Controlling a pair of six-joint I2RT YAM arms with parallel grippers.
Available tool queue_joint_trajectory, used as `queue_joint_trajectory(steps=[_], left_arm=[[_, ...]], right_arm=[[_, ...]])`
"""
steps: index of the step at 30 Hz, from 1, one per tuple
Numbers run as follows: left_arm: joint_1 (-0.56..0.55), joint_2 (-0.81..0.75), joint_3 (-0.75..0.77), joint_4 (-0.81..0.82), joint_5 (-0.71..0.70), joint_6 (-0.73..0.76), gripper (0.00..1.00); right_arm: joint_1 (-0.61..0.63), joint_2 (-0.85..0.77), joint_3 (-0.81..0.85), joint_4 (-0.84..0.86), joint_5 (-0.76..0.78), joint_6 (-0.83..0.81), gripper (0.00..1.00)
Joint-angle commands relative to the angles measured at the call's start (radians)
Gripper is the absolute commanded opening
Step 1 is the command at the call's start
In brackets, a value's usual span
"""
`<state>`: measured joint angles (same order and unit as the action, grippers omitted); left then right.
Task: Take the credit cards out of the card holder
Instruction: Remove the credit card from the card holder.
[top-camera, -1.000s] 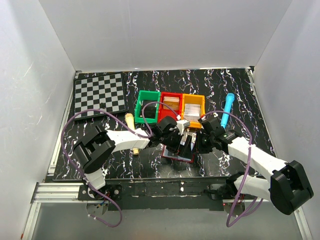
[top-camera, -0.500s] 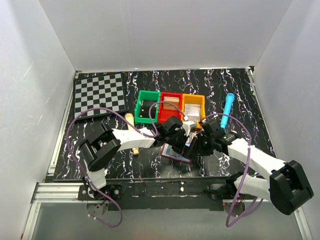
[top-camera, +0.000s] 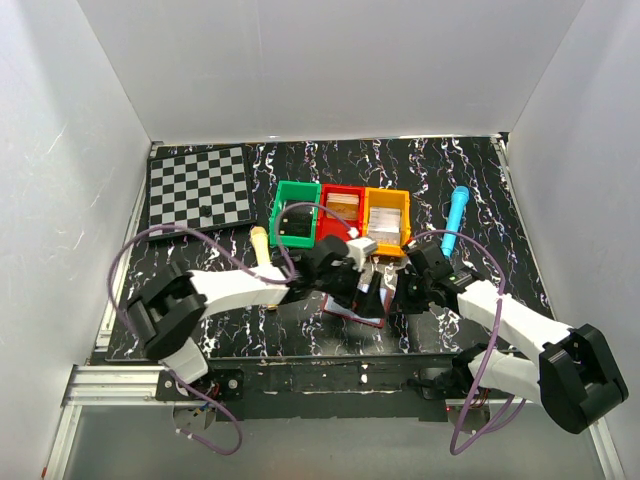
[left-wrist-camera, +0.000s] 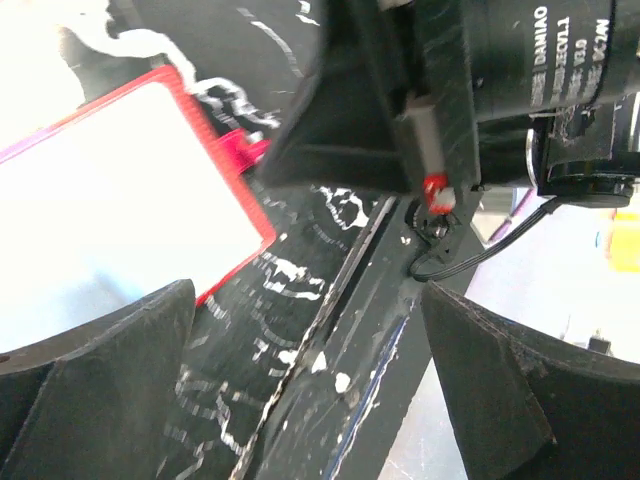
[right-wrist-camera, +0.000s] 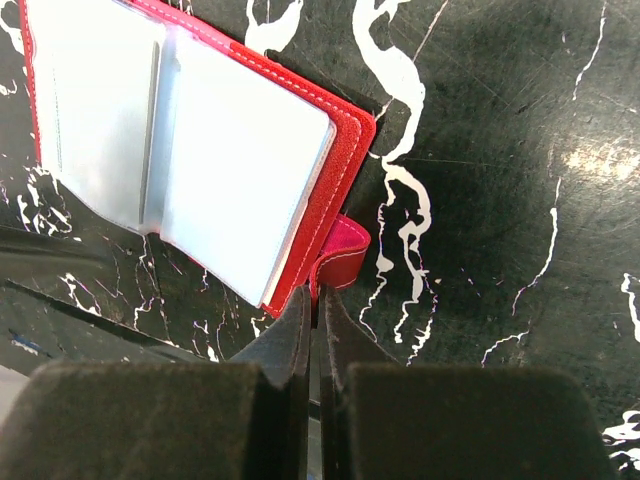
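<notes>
While my right gripper (right-wrist-camera: 316, 303) pinches the open card holder (right-wrist-camera: 240, 160) by its snap tab (right-wrist-camera: 345, 245) at near centre, I should bring the wide-open left gripper (left-wrist-camera: 300, 340) squarely onto a sleeve's edge.

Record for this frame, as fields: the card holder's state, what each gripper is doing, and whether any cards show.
holder: dark-red leather-like card holder, lying open on the black marbled table, pale sleeves facing up
right gripper: shut, pinching the holder's snap tab
left gripper: open, holding nothing, over the table next to the holder
cards: cannot tell whether the sleeves hold any
</notes>
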<state>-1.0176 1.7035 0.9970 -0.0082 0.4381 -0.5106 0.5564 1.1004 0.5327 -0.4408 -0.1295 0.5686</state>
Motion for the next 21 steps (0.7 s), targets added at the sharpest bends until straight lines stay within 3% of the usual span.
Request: queue_joint_trajectory(steps=[1, 5, 13, 21], left_arm=[[0.047, -0.237, -0.145, 0.014, -0.204, -0.097, 0.98], [0.056, -0.315, -0.244, -0.015, -0.298, -0.176, 0.98], [0.076, -0.203, -0.201, -0.049, -0.246, -0.197, 0.98], [0.074, -0.222, -0.236, -0.038, -0.188, -0.223, 0.98]], right_arm=[[-0.006, -0.019, -0.002, 0.017, -0.001, -0.012, 0.01], [-0.009, -0.014, -0.002, 0.03, -0.007, -0.01, 0.01], [-0.007, -0.004, -0.002, 0.044, -0.021, -0.003, 0.01], [-0.009, 0.013, 0.01, 0.045, -0.025, -0.01, 0.01]])
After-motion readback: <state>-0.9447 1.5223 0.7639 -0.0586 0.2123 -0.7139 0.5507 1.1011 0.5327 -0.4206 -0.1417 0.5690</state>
